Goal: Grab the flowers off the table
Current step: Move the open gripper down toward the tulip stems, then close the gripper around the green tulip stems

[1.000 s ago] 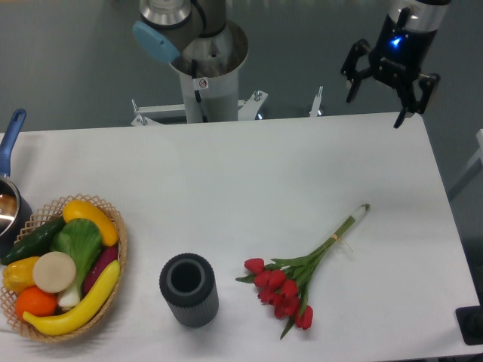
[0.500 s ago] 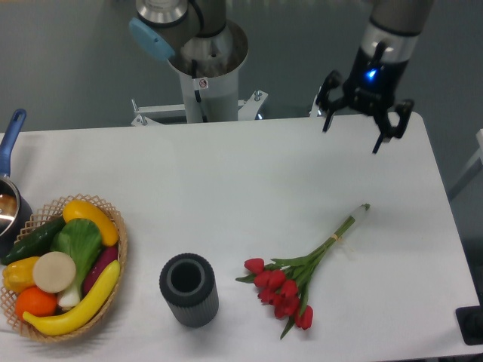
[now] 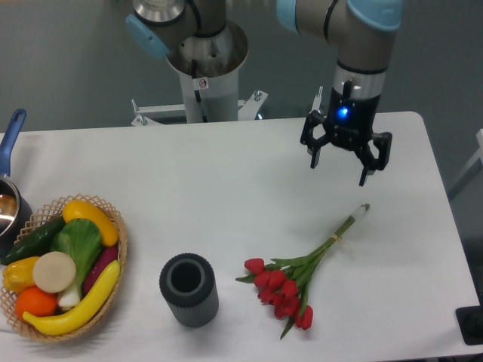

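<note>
Two fingers of our gripper (image 3: 339, 167) spread wide, holding nothing, above table (image 3: 226, 173). Flowers (image 3: 302, 273) lie flat, red heads toward us.

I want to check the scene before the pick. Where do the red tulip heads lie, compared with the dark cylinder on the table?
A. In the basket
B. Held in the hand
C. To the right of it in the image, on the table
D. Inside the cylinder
C: the flowers lie flat on the table, right of the cylinder, while the open hand holds nothing.
</note>
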Controlling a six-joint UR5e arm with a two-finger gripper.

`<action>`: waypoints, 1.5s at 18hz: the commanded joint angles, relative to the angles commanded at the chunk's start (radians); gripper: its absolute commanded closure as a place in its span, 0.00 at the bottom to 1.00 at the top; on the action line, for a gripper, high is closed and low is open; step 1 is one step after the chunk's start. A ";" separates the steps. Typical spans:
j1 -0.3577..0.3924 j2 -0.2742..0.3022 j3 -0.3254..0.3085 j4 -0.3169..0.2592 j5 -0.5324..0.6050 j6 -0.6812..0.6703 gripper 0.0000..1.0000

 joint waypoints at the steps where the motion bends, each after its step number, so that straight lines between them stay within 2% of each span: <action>1: -0.015 -0.018 0.009 0.000 0.002 0.000 0.00; 3: -0.032 -0.070 0.031 -0.002 0.033 -0.003 0.00; 6: -0.084 -0.137 0.072 0.000 0.165 0.006 0.00; 10: -0.118 -0.232 0.130 0.000 0.190 0.000 0.00; 13: -0.126 -0.265 0.138 0.003 0.186 0.008 0.00; 16: -0.124 -0.310 0.143 0.043 0.181 0.009 0.00; 18: -0.123 -0.333 0.156 0.046 0.167 0.008 0.00; 27: -0.124 -0.384 0.170 0.048 0.172 0.008 0.04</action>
